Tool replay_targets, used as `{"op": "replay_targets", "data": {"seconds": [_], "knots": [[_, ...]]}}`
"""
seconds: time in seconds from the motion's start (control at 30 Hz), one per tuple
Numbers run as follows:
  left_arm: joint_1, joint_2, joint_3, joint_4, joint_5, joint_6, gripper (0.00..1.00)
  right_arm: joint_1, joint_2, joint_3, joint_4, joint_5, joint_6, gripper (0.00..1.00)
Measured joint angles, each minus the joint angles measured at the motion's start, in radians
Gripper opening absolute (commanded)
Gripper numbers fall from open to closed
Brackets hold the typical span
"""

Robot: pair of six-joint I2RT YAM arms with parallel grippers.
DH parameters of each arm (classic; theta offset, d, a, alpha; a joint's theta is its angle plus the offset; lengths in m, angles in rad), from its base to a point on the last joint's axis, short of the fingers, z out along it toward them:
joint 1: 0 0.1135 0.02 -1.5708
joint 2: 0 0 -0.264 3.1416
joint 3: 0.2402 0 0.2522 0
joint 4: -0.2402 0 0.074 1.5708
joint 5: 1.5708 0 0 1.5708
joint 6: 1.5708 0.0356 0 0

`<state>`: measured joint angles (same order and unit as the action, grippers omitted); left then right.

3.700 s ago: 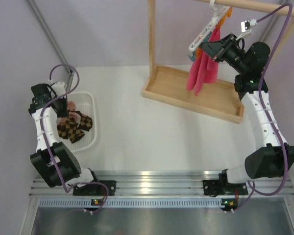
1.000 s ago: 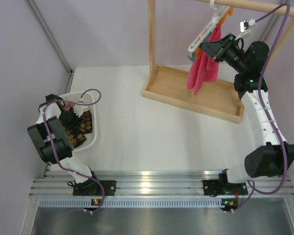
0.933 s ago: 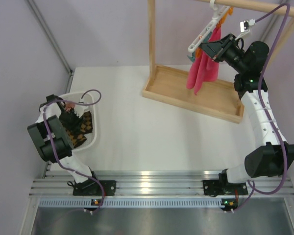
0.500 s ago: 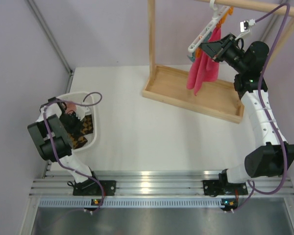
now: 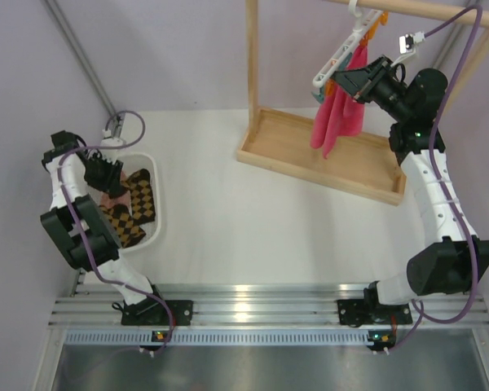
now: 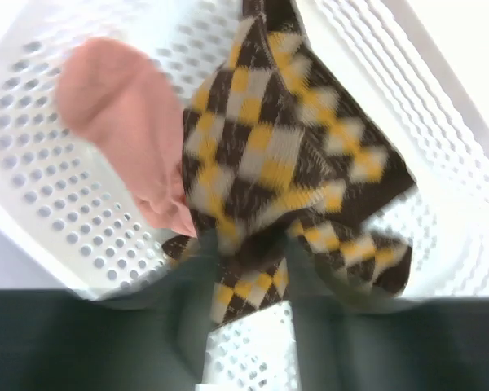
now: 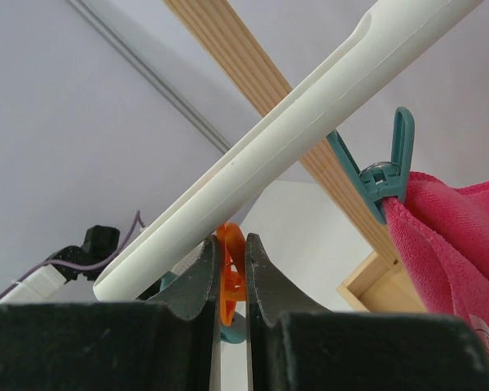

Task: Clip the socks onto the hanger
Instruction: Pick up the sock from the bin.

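Two brown and yellow diamond-check socks point(image 5: 136, 204) lie in a white basket point(image 5: 156, 213) at the left. In the left wrist view the socks point(image 6: 285, 155) are blurred and bunch toward my left gripper point(image 6: 248, 273), which is opening. From above, the left gripper point(image 5: 106, 179) is at the basket's far end. The white hanger point(image 5: 340, 53) hangs from the wooden rack's rail. My right gripper point(image 5: 352, 81) is shut on the hanger's orange clip point(image 7: 231, 248), under the white bar point(image 7: 310, 122).
A peach-pink sock point(image 6: 122, 114) lies beside the checked socks in the basket. A bright pink cloth point(image 5: 338, 118) hangs from a teal clip point(image 7: 387, 175). The wooden rack's tray point(image 5: 265, 147) and post point(image 5: 251, 57) stand at the back right.
My left gripper has turned and begun to open. The right arm and hanger have not moved.
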<state>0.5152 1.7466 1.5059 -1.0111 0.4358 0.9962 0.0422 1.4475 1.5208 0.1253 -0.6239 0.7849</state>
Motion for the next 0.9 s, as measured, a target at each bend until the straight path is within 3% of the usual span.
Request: {"op": "replay_targets", "data": {"seconds": [0.03, 0.1, 0.27, 0.33, 0.43, 0.53, 0.6, 0.73, 0.9], "knots": [[0.000, -0.001, 0.001, 0.034, -0.004, -0.039, 0.56, 0.000, 0.000, 0.000, 0.000, 0.000, 0.000, 0.00], [0.001, 0.006, 0.000, 0.096, -0.014, -0.119, 0.57, 0.000, 0.001, 0.000, 0.000, 0.000, 0.000, 0.00], [0.002, 0.034, 0.000, 0.150, -0.017, -0.173, 0.53, -0.001, 0.003, 0.000, 0.000, -0.001, 0.000, 0.00], [0.003, 0.033, 0.000, 0.127, 0.001, -0.128, 0.43, -0.002, 0.003, 0.000, 0.000, -0.001, 0.000, 0.00], [0.004, 0.029, 0.005, -0.011, 0.047, 0.045, 0.40, -0.002, 0.003, 0.000, 0.000, -0.002, 0.000, 0.00], [0.004, 0.014, -0.023, -0.140, 0.053, 0.215, 0.41, -0.002, 0.006, 0.005, -0.004, -0.004, 0.000, 0.00], [0.004, -0.016, -0.087, -0.178, 0.042, 0.292, 0.48, -0.002, 0.010, 0.014, -0.010, -0.009, 0.000, 0.00], [0.003, -0.079, -0.276, -0.138, 0.018, 0.377, 0.49, -0.002, 0.013, 0.019, -0.018, -0.011, 0.000, 0.00], [-0.011, -0.085, -0.393, -0.031, 0.025, 0.416, 0.50, -0.002, 0.013, 0.019, -0.021, -0.011, 0.000, 0.00]]}}
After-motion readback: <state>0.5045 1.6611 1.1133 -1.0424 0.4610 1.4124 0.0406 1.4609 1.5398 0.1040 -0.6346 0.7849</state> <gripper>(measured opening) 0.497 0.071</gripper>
